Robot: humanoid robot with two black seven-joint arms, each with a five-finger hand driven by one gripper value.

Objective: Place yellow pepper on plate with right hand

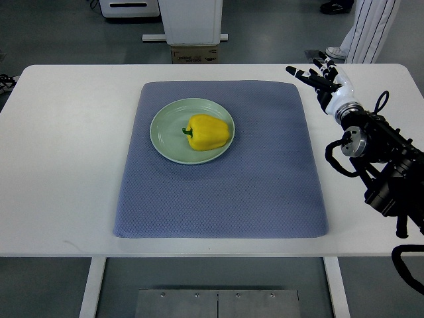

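Note:
A yellow pepper with a green stem lies on its side on a pale green plate. The plate sits on the far left part of a blue-grey mat. My right hand is over the table's far right, past the mat's right edge and well away from the plate. Its fingers are spread and hold nothing. The right arm comes in from the right edge. The left arm does not show.
The mat lies on a white table. Beyond the far edge stand a white pedestal with a cardboard box and a person's striped trouser leg at the top right.

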